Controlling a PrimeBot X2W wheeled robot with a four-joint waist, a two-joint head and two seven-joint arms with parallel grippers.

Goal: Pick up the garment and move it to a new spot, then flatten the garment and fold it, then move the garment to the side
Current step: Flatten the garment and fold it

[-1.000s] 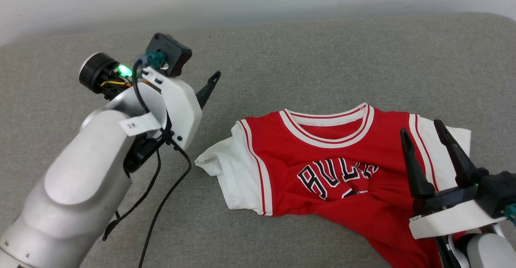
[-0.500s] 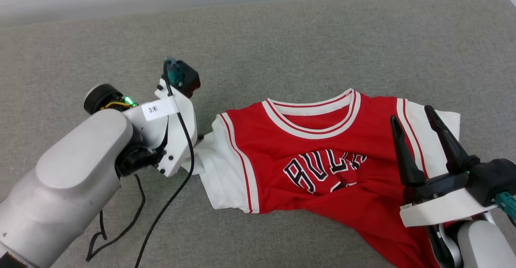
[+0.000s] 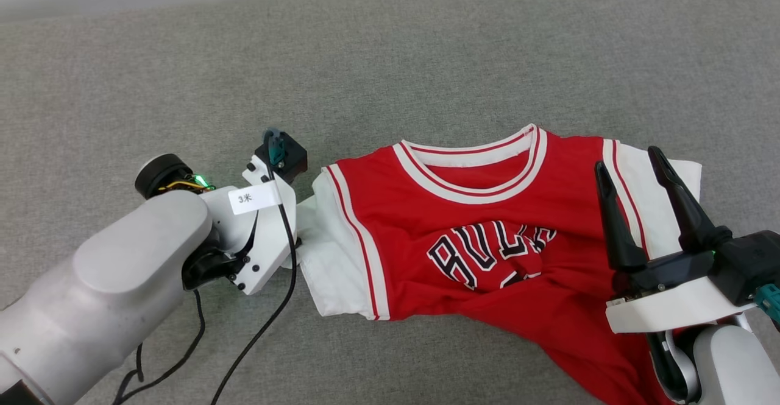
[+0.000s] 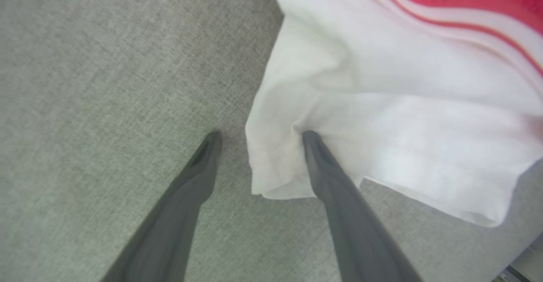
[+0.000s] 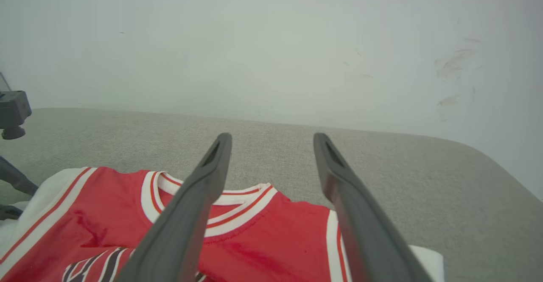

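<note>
While left fingers (image 4: 199,176) stand wide astride white sleeve (image 4: 382,138) edge of shirt (image 3: 396,240), you likely just close; right fingers (image 3: 616,228), equally wide, hover above shirt's far shoulder.

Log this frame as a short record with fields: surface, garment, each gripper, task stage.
surface: grey fabric surface, pale wall behind it
garment: red, front up, wrinkled below the lettering, unfolded
left gripper: open; fingers straddle the edge of the white sleeve, one tip on the cloth, the other on the grey fabric
right gripper: open, holding nothing, over the garment's opposite sleeve side
task stage: nothing gripped, folding not begun
</note>
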